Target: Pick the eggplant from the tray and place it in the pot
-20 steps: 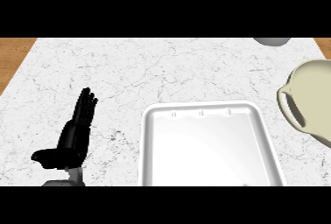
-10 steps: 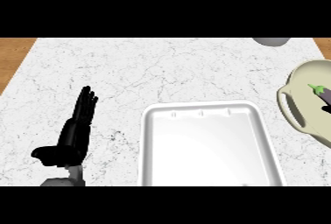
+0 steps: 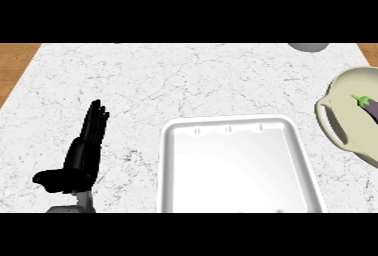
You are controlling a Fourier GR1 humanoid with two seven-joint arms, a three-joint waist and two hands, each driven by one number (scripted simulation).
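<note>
While eggplant [image 3: 368, 104] lies inside pot [image 3: 341, 119] at 3 o'clock, tray [image 3: 240, 170] bare. Left hand [image 3: 80, 156] at 9 o'clock, resting, fingers straight and together. Right hand unseen. Advice: withdraw clear of pot rim.

The tray [image 3: 238, 167] lies on the desk [image 3: 184, 80] near the front edge, right of the middle. The pot [image 3: 347, 117] stands to its right, partly past the view's right edge, with the eggplant [image 3: 367, 104] inside it. The left hand [image 3: 80, 157] rests left of the tray.
</note>
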